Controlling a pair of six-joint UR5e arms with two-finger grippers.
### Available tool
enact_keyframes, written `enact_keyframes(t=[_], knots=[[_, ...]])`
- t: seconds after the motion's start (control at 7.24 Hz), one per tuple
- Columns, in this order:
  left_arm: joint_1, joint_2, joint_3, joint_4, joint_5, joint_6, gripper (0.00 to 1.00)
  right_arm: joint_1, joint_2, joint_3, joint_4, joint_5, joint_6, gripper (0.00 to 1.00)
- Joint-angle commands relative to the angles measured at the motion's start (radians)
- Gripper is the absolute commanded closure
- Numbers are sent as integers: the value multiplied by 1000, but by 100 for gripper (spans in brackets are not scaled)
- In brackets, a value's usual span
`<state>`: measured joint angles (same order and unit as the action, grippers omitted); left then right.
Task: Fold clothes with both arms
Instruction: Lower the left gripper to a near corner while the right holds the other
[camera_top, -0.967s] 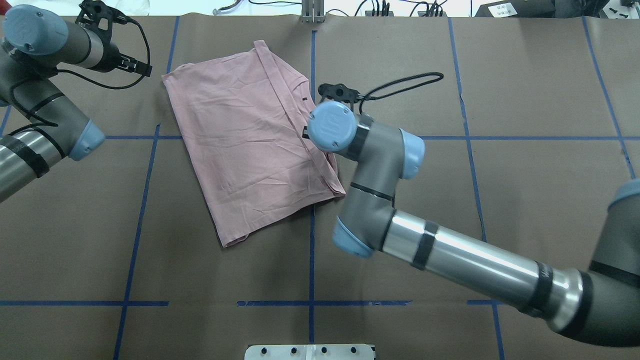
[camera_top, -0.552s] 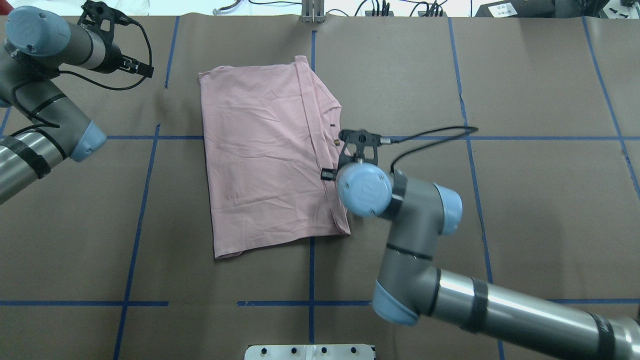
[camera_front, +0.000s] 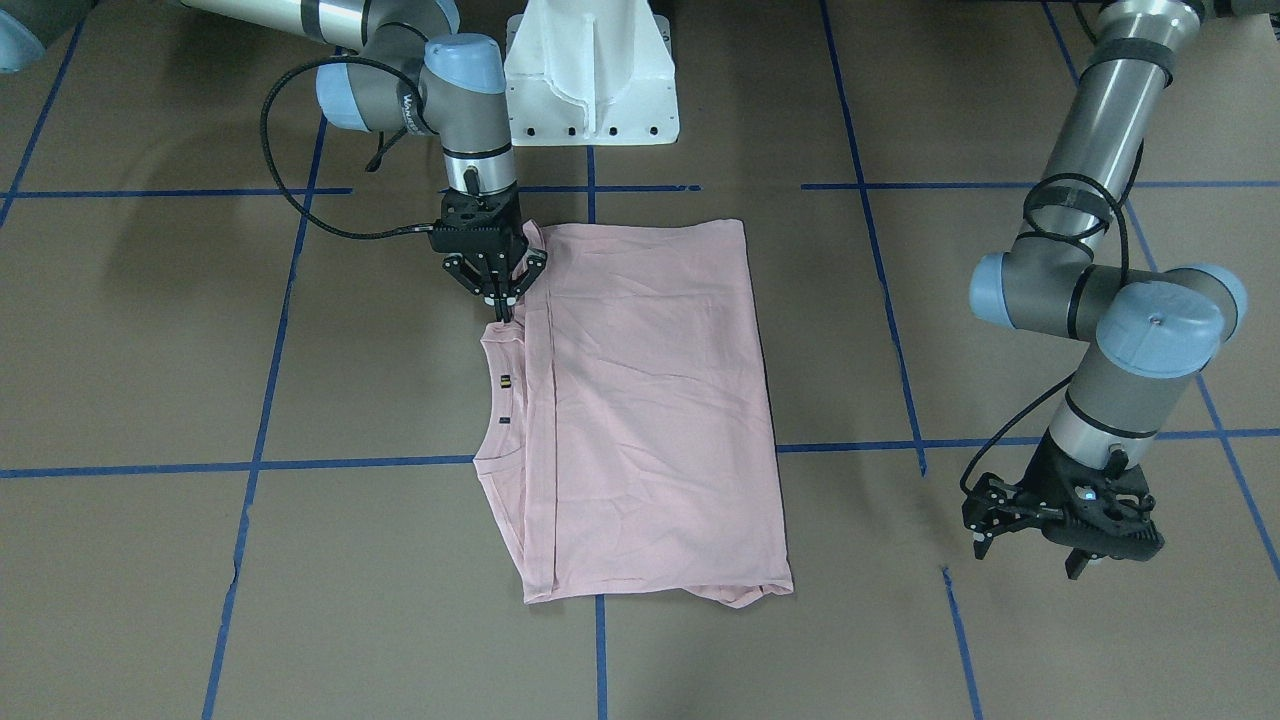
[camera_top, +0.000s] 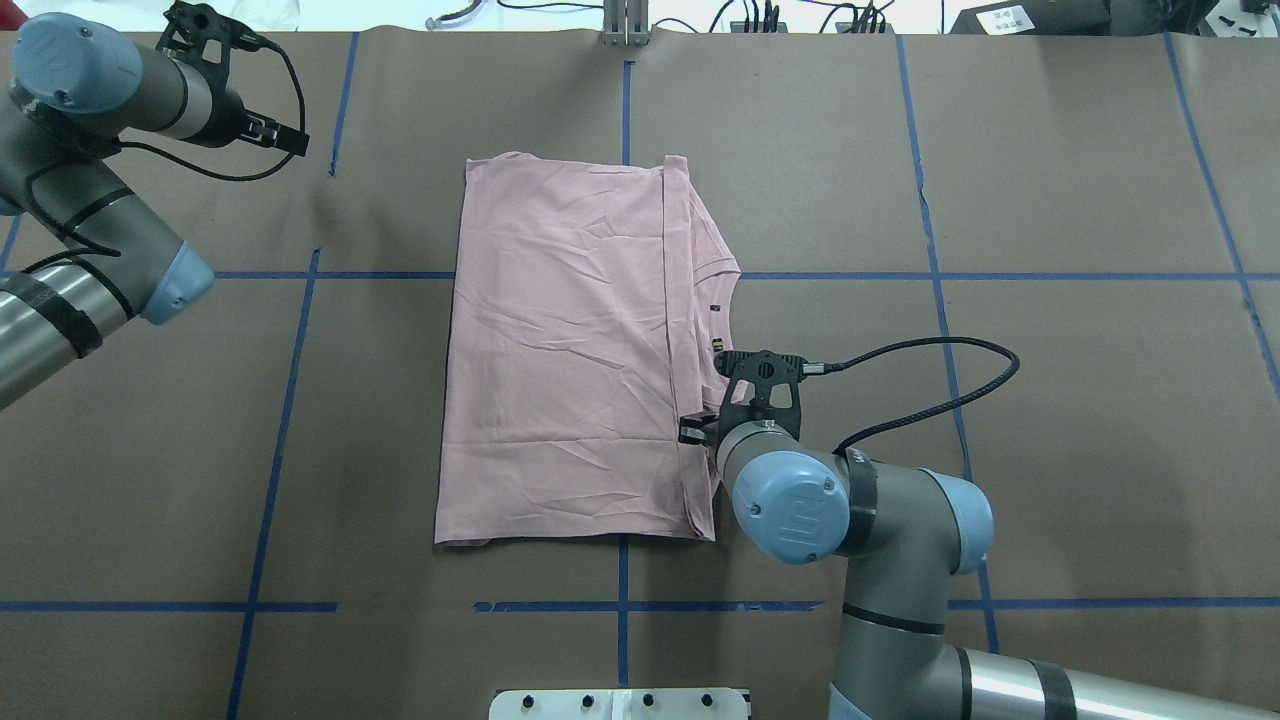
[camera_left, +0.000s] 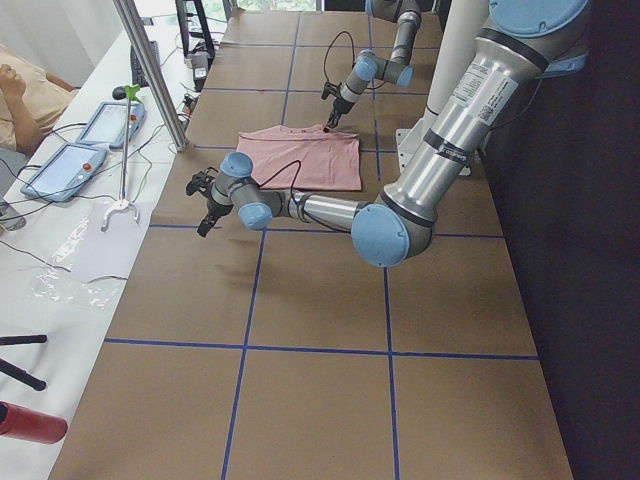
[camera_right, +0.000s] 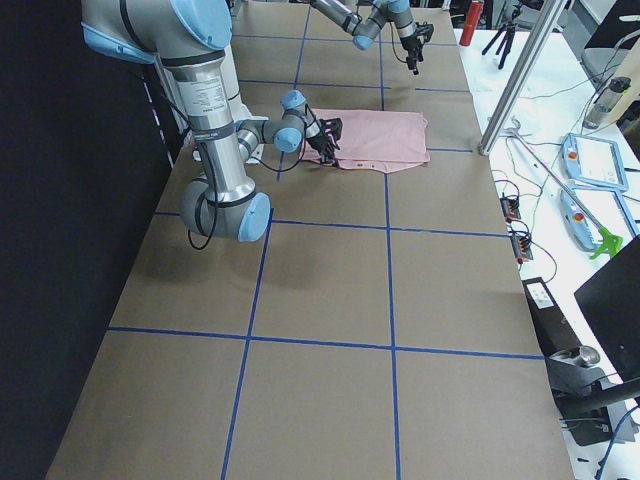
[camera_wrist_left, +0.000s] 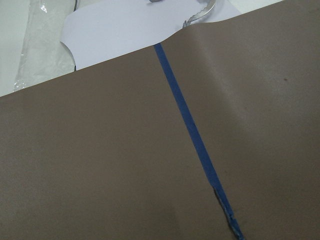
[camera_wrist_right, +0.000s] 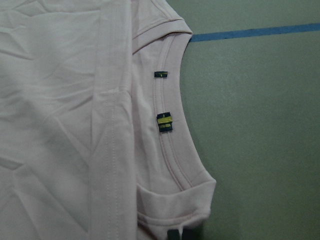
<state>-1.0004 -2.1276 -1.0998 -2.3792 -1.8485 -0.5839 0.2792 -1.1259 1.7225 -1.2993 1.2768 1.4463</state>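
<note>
On brown table (camera_top: 1050, 200), T-shirt (camera_top: 560, 350) lengthwise away from robot, neckline rightward, pinched by right gripper (camera_front: 503, 306); left gripper (camera_front: 1030, 555) spread, empty.

On my left wrist feed I see brown table paper (camera_wrist_left: 100, 165) crossed diagonally by blue tape (camera_wrist_left: 192, 135), frayed at its lower end. Beyond the paper's edge lie a white sheet (camera_wrist_left: 120, 27) and clear plastic (camera_wrist_left: 35, 40).
</note>
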Motion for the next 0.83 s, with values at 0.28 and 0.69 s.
enact_keyframes(t=[0.28,0.69], knots=[[11,-2,-18,0,-2,-22,0,-14,-35,34,0,-37,-1,0],[78,53,-176,6,-9,-217,0,-14,-99,144,9,19,-12,0]])
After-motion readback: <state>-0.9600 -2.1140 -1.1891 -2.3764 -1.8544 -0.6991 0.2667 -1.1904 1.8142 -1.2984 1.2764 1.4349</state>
